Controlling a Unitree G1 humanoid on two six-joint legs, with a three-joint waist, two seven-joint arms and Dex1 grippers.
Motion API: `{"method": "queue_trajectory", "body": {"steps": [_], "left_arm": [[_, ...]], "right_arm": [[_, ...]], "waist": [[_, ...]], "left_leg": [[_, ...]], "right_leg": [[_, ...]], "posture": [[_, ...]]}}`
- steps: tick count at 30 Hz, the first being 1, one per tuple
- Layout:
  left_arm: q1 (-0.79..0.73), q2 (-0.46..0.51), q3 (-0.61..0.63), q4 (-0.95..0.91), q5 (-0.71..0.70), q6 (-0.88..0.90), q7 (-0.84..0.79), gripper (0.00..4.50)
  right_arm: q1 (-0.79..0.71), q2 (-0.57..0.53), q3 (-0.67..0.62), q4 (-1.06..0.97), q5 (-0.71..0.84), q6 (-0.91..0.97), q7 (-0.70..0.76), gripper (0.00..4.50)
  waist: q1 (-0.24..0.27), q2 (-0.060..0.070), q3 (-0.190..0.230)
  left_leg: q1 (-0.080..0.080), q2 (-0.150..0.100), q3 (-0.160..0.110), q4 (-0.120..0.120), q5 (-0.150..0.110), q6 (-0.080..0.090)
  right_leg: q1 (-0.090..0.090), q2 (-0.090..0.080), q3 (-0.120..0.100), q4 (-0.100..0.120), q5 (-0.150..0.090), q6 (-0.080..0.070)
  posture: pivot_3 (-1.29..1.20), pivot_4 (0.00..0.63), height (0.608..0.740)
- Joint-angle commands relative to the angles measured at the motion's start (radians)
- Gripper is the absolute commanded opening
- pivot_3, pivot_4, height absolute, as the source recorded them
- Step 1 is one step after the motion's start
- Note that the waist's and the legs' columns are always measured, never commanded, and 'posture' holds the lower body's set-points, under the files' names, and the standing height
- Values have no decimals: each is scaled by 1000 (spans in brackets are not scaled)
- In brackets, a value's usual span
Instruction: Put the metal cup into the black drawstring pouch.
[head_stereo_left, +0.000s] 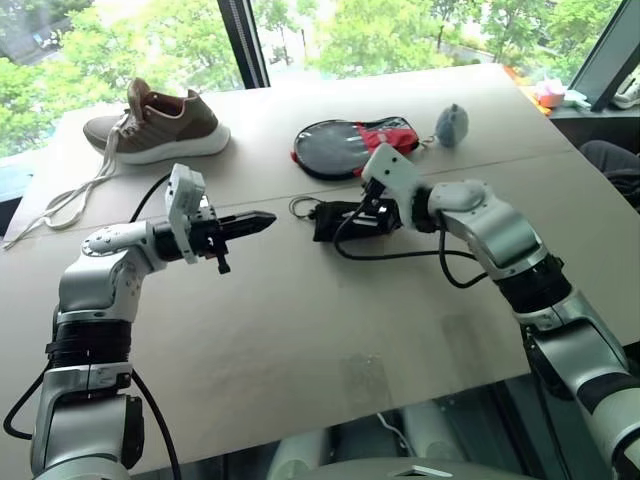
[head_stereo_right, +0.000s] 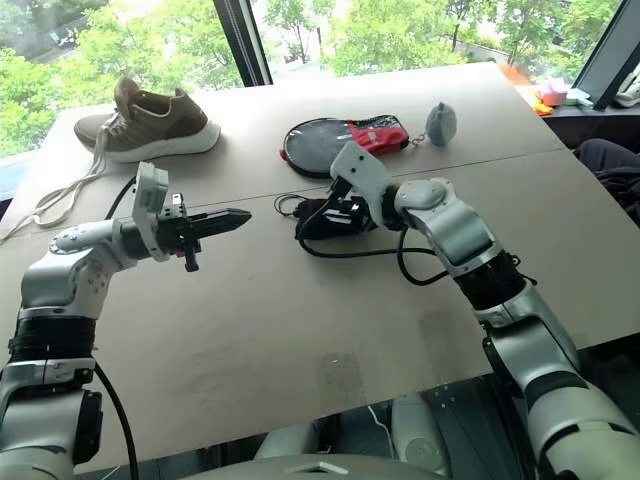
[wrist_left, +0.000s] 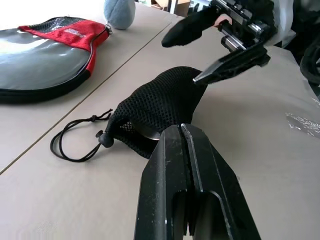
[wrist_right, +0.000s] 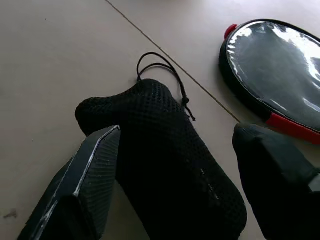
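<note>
The black drawstring pouch (head_stereo_left: 343, 221) lies bulging on the table's middle, its cord (wrist_left: 75, 145) trailing from the mouth. The metal cup is hidden, apart from what looks like a thin grey rim inside that mouth (wrist_left: 146, 133). My right gripper (wrist_right: 180, 132) stands open over the pouch's closed end, one finger (wrist_right: 95, 165) on each side of the mesh. The same gripper appears at the pouch in the head view (head_stereo_left: 368, 214). My left gripper (head_stereo_left: 262, 222) is shut and empty, held level and pointing at the pouch's mouth from a short way off, its tip (wrist_left: 180, 131) just short of the fabric.
A black-grey-red racket case (head_stereo_left: 350, 145) and a grey fuzzy ball (head_stereo_left: 452, 125) lie behind the pouch. A brown shoe (head_stereo_left: 160, 125) with long laces sits at the far left. My right arm's black cable (head_stereo_left: 400, 255) loops in the air above the table.
</note>
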Motion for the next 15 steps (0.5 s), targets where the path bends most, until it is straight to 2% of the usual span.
{"method": "queue_trajectory", "body": {"steps": [1,3,6,10,15], "left_arm": [[28,30,48,-32,-10,-13,12,0],[42,30,54,-40,-15,-10,20,0],[49,23,52,-48,-19,-8,30,0],[49,17,43,-50,-17,-8,37,0],[37,11,30,-29,-8,-12,37,0]], "right_arm": [[-30,80,-15,-37,-8,15,-23,3486],[-19,105,23,-48,-37,20,-23,3486],[5,47,157,-28,-186,-93,0,3486],[-2,-111,277,109,-435,-359,-40,3486],[16,-354,263,204,-496,-804,110,3486]], "waist": [[1,0,0],[5,-1,0],[18,-1,-1],[41,-1,-1],[58,-1,-1]], "left_leg": [[0,0,-1,0,0,0],[0,0,-1,0,0,0],[0,-1,-1,1,0,0],[0,-3,-1,3,0,0],[0,-3,-3,4,0,0]], "right_leg": [[0,0,0,0,0,0],[0,0,-1,-1,0,0],[0,0,-1,-1,0,0],[1,-1,-5,0,0,0],[2,-1,-7,-1,0,0]], "posture": [[0,150,740],[0,150,740],[0,150,740],[0,150,740],[0,150,740]]}}
